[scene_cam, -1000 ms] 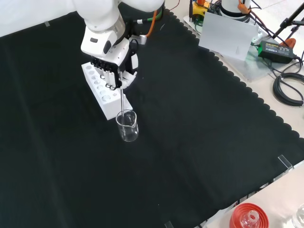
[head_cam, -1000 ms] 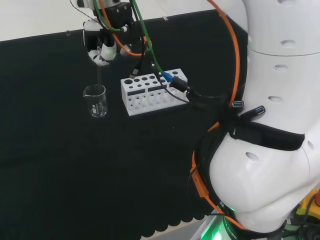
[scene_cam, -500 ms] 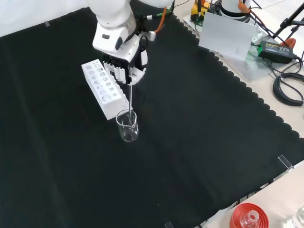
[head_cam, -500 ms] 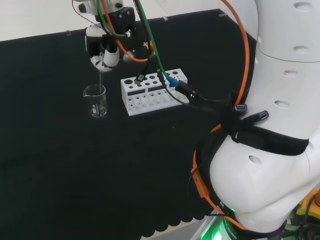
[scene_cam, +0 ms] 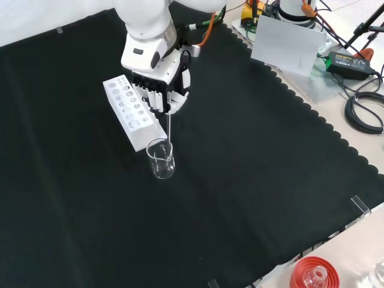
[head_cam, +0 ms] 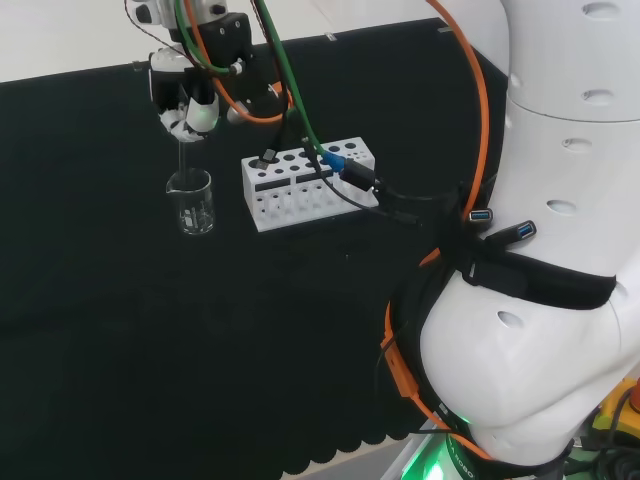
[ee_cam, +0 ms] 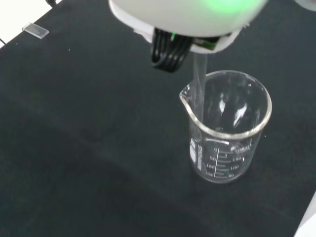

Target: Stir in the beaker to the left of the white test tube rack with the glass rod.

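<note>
Stirring underway: upper left of the head view, the hand [head_cam: 185, 105] grips the rod [scene_cam: 170, 127], tip dipping inside the beaker [scene_cam: 161, 159] beside the rack [head_cam: 305, 182]. Next, circle clear of the glass wall.

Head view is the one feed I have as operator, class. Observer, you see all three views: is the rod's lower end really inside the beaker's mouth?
Observer: Yes. In the wrist view the glass rod passes down inside the rim of the beaker, close to the spout side.
Operator: Is there any liquid in it?
Observer: The wrist view shows printed graduation marks on the wall; I cannot make out a liquid level.
Operator: How is the robot hand holding the rod?
Observer: In the front view the robot hand has its fingers curled round the rod's top, above the end of the white test tube rack.
</note>
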Robot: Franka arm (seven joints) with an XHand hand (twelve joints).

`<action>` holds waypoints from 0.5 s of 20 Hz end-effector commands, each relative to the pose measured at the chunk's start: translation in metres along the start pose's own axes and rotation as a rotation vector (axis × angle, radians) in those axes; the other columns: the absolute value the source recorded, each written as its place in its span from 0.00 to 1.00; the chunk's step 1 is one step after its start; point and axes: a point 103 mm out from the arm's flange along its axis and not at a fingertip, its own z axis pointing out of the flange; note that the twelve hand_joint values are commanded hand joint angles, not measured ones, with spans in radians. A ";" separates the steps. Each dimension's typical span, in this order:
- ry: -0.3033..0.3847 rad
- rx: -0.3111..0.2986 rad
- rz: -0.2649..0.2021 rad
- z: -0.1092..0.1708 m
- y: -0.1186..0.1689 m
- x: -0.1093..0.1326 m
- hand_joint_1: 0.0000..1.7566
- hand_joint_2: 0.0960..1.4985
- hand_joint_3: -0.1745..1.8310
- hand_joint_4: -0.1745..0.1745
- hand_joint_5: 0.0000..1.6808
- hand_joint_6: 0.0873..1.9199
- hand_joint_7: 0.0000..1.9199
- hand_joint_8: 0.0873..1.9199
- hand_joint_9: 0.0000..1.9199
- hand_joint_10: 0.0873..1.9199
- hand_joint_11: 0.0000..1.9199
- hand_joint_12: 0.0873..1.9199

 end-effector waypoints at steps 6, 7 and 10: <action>-0.016 -0.017 0.007 -0.007 -0.015 0.002 0.75 0.35 0.51 0.00 0.69 0.45 0.64 0.45 0.90 0.25 0.84 0.35; -0.020 -0.018 0.008 -0.008 -0.017 0.002 0.75 0.35 0.51 0.00 0.69 0.45 0.64 0.45 0.90 0.25 0.84 0.35; -0.017 -0.023 0.013 -0.011 -0.021 0.001 0.75 0.35 0.51 0.00 0.69 0.45 0.64 0.45 0.90 0.25 0.84 0.35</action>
